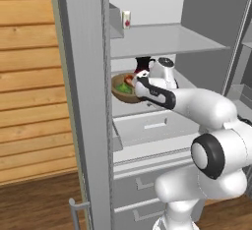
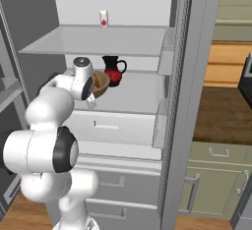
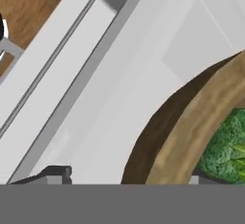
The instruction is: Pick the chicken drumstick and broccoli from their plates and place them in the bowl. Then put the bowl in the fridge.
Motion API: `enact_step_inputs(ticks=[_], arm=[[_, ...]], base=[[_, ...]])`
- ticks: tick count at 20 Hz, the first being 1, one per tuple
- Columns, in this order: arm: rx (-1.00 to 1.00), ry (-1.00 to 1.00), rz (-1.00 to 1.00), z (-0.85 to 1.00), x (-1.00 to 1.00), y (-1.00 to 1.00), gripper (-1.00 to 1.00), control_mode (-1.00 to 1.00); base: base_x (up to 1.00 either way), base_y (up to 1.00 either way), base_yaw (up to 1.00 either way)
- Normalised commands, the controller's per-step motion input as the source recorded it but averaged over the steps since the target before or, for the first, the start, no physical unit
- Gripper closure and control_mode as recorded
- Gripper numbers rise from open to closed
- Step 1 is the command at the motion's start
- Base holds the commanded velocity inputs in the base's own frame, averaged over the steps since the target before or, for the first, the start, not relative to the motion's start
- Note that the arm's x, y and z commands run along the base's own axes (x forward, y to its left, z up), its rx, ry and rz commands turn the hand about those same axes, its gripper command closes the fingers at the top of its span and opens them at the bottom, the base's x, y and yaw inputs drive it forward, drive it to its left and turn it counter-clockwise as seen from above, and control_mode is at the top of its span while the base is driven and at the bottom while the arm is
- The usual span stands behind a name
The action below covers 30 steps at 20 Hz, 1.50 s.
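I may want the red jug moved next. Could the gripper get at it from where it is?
Probably not directly: the red jug stands behind the wooden bowl, which the gripper straddles on the fridge shelf.

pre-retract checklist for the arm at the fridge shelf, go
1. Bowl resting on fridge shelf: ok.
2. Broccoli in bowl: ok.
3. Chicken drumstick in bowl: ok, reddish piece beside the green.
4. Tool released from bowl rim: cannot tell; one tip sits each side of the rim, contact unclear.
5. Red jug clear of retract path: ok, it stands behind the bowl.
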Motion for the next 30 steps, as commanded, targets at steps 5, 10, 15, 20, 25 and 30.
enact_step_inputs(ticks=[5,10,15,20,25,30], arm=[[0.0,-0.03,0.03,0.39,-0.3,-0.01,-1.0,-1.0],[0.0,-0.08,0.05,0.33,-0.7,-0.06,-1.0,-1.0],[0.0,-0.03,0.0,0.03,-1.0,-0.19,-1.0,-1.0],[0.04,0.0,0.0,0.13,-1.0,-0.14,-1.0,-1.0],[0.01,0.03,-0.02,0.47,-1.0,-0.09,-1.0,-1.0],[0.0,0.07,-0.08,0.31,-1.0,-0.2,-1.0,-1.0]], base=[[0.0,0.0,0.0],[0.0,0.0,0.0],[0.0,0.0,0.0],[0.0,0.0,0.0],[0.0,0.0,0.0],[0.0,0.0,0.0]])
